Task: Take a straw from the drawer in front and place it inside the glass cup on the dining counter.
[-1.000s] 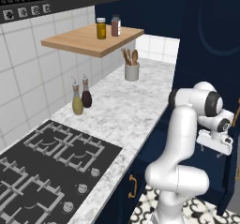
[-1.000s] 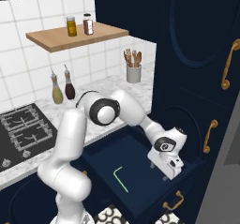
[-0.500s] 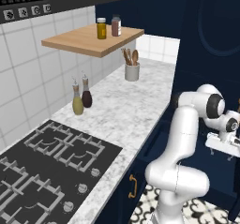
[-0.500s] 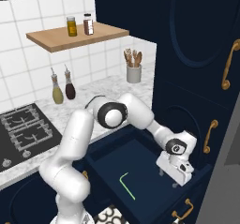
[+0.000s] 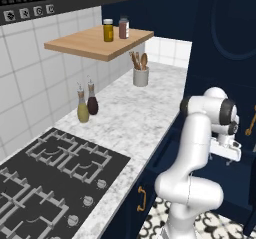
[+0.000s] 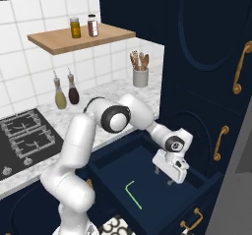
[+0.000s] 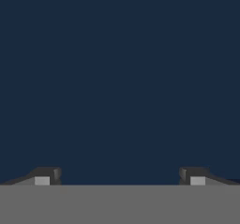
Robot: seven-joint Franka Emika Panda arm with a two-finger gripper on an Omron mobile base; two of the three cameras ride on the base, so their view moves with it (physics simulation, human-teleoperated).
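Note:
The navy drawer (image 6: 116, 173) stands pulled out below the counter. A thin light-green straw (image 6: 132, 193) with a bent end lies flat on the drawer's floor, near its front. My gripper (image 6: 164, 176) hangs open over the right part of the drawer, to the right of the straw and apart from it, with nothing between its fingers. In the left base view the gripper (image 5: 223, 159) sits low beside the arm. The hand view has the gripper (image 7: 119, 177) facing a plain dark-blue surface. The glass cup and the dining counter are out of view.
A marbled counter (image 5: 135, 113) carries a black stove (image 5: 50, 183), two oil bottles (image 5: 87, 104) and a utensil holder (image 5: 140, 76). A wooden shelf (image 5: 95, 45) holds two shakers. Tall navy doors with gold handles (image 6: 239, 67) rise right of the drawer.
The drawer slid out a little further, carrying the straw with it. My gripper then moved left, back over the drawer's inside, staying open.

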